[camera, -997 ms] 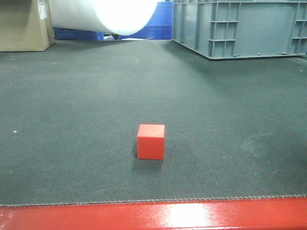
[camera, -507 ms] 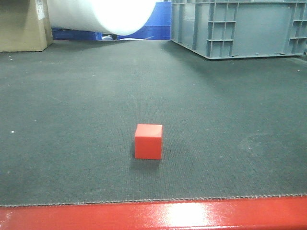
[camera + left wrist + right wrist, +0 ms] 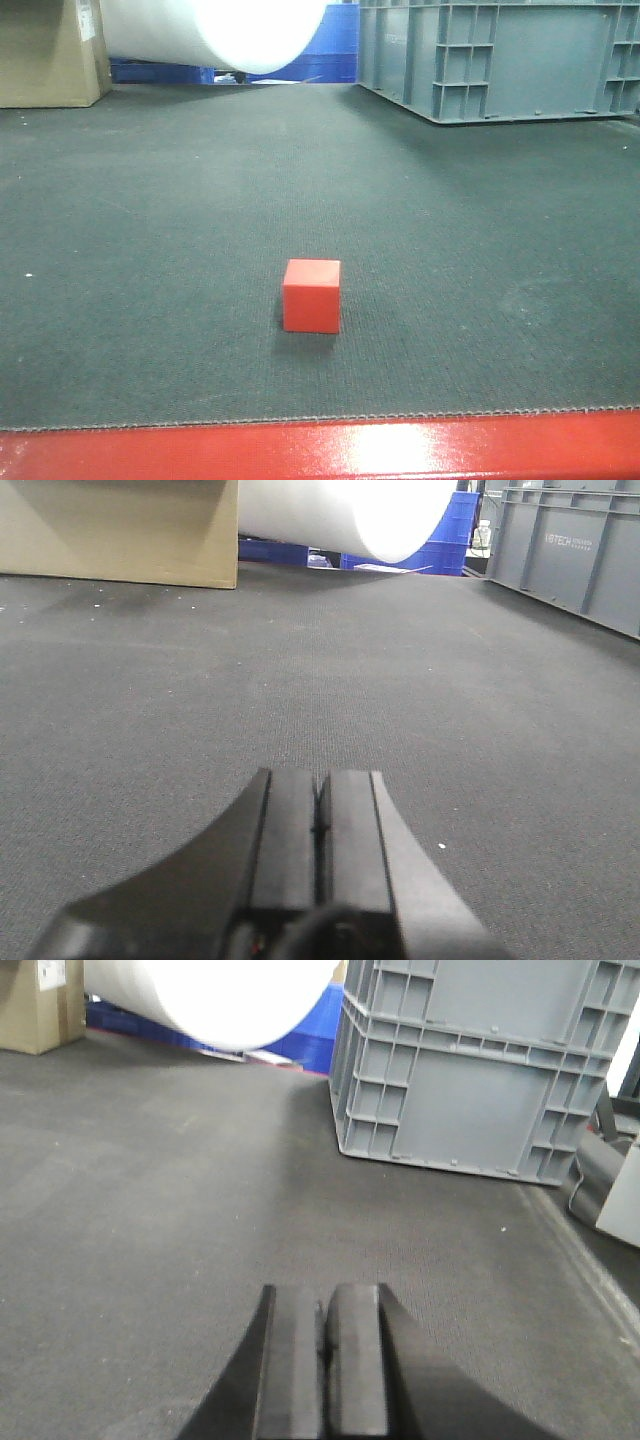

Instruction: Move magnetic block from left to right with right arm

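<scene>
The magnetic block (image 3: 311,296), a plain bright red cube, rests on the dark mat near the front edge in the front view. Neither arm shows in that view. My left gripper (image 3: 319,776) is shut with its black fingers pressed together over bare mat; the block is out of its view. My right gripper (image 3: 324,1292) is also shut, nothing between its fingers, and the block does not show in the right wrist view either.
A grey plastic crate (image 3: 500,55) stands at the back right, also seen as the crate (image 3: 470,1060) ahead of the right gripper. A cardboard box (image 3: 50,50) sits back left, a large white roll (image 3: 215,30) and blue bins (image 3: 330,45) behind. A red strip (image 3: 320,450) borders the front.
The block's image shifts a few pixels left then slightly back, along with the whole scene; the view itself seems to have moved a little. The block stays on the mat.
</scene>
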